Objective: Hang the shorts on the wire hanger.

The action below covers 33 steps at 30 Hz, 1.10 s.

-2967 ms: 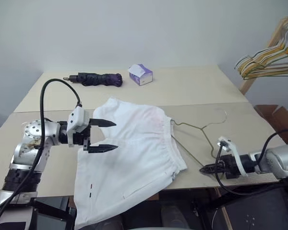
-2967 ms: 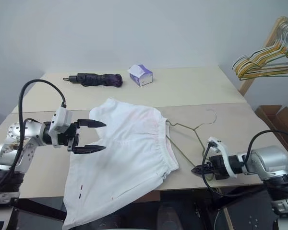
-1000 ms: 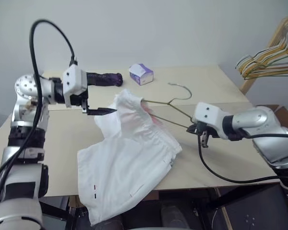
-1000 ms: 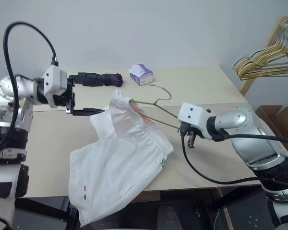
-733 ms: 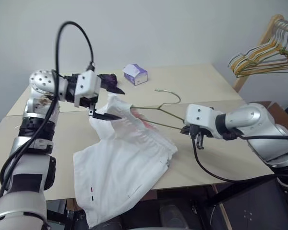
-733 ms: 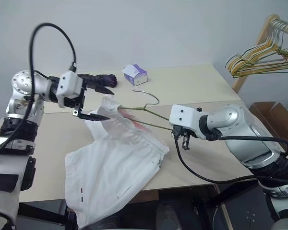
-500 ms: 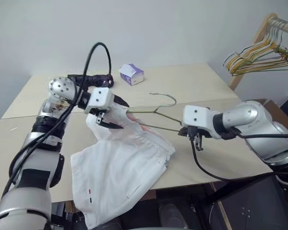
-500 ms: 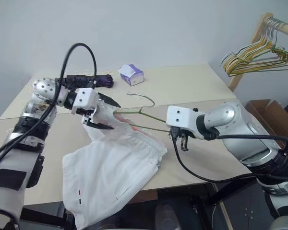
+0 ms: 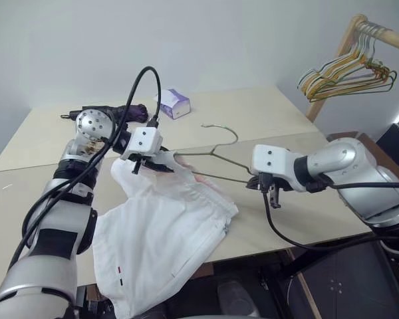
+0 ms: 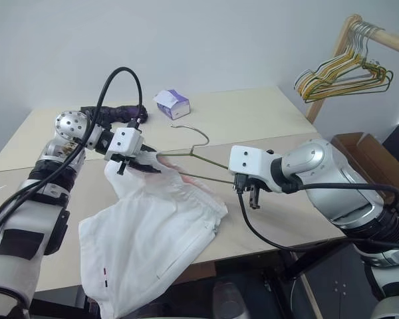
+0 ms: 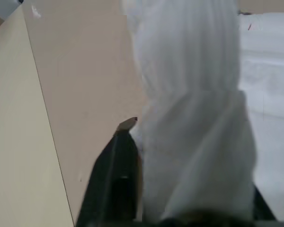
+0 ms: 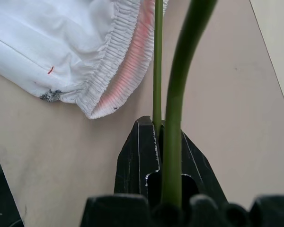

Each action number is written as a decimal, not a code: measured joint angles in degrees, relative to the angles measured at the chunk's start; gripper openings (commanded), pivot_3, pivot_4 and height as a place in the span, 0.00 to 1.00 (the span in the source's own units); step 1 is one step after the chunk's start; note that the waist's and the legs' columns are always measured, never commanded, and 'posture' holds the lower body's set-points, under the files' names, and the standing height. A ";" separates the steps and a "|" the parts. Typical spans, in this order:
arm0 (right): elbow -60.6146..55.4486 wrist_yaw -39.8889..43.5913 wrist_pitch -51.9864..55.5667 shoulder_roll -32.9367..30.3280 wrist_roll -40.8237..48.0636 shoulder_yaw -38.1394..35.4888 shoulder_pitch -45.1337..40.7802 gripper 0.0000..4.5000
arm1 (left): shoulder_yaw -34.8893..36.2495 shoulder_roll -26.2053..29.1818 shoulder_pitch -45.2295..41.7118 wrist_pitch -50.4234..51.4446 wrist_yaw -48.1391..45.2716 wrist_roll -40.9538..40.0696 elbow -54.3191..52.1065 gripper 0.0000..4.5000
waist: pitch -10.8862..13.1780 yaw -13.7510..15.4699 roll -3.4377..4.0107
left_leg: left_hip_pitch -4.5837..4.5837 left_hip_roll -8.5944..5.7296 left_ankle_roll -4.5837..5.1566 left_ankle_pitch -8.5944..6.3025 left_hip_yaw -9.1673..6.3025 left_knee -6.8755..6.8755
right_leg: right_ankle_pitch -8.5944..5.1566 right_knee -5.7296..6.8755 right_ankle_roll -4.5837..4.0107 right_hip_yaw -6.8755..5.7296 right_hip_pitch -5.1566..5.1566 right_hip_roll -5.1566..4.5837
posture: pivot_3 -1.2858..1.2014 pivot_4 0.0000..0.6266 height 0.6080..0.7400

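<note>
The right end effector (image 12: 163, 142) is seen clamped on the wire hanger (image 9: 216, 151), its two black fingers pressed together around the thin olive-grey wire, which is held above the desk (image 9: 266, 119) with the hook turned upward and one arm of the triangle reaching into the shorts (image 9: 166, 226). The left end effector (image 9: 161, 163) is closed on a raised fold of the shorts at the gathered waistband; in the left wrist view, bunched white cloth is packed between the black fingers (image 11: 116, 179). The shorts are made of thin white cloth with a ribbed elastic waistband showing a faint pink tint inside, and a tiny red mark is visible near one hem. One end of the garment is lifted to the hanger's tip, while the rest is spread, creased, across the front of the desk, with one leg drooping over the front edge. The desk surface is smooth, pale beige board with a seam running across it. At its far side a small white-and-purple box (image 9: 173, 104) is placed beside a folded dark umbrella (image 9: 116, 113). To the right, well apart from the desk, a bunch of yellow, green and gold hangers (image 9: 342, 73) is hung from a wooden rail (image 9: 359, 30).
</note>
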 measured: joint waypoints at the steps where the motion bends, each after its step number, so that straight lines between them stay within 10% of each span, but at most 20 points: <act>1: 0.02 0.11 -0.10 0.03 0.28 -0.31 0.00 0.00 | -0.06 0.16 0.01 0.56 0.00 -0.20 -0.06 0.04 | 0.00 -0.01 0.00 | 0.00 0.00 0.00 0.00 0.00 0.00 | 0.00 0.01 0.00 0.00 0.00 0.00 | 0.40 0.00 1.00; 4: 0.41 0.10 -1.31 0.04 0.54 -1.51 0.11 0.06 | -0.30 0.77 0.38 1.57 -0.01 -1.49 -1.13 0.00 | 0.00 0.06 0.00 | 0.00 0.00 0.00 0.00 -0.01 0.01 | 0.00 0.02 0.01 0.00 0.00 0.00 | 0.41 0.00 1.00; 17: 0.75 -1.13 -2.43 -3.08 7.90 -20.29 14.03 0.99 | -0.02 5.14 7.98 11.47 -0.02 -6.78 -11.56 0.00 | 0.00 1.01 0.00 | 0.02 -0.01 0.01 0.01 -0.03 0.02 | 0.00 0.05 0.01 0.00 0.04 0.00 | 0.41 0.00 1.00; 24: -0.97 -4.74 -0.41 0.09 13.34 -35.34 32.98 0.99 | 2.50 6.32 10.55 14.96 0.07 -6.81 -13.96 0.00 | -0.02 2.07 -0.02 | 0.07 0.00 0.01 0.01 -0.01 0.09 | 0.00 0.07 0.01 -0.01 0.13 0.01 | 0.41 0.00 1.00; 33: -1.18 -21.62 8.69 22.69 17.85 -31.86 35.65 0.99 | 3.56 5.30 10.93 16.57 0.45 -6.75 -15.45 0.00 | -0.03 1.68 -0.02 | 0.13 0.02 0.03 0.02 -0.05 0.06 | 0.02 0.08 0.04 0.02 0.12 0.05 | 0.41 0.00 1.00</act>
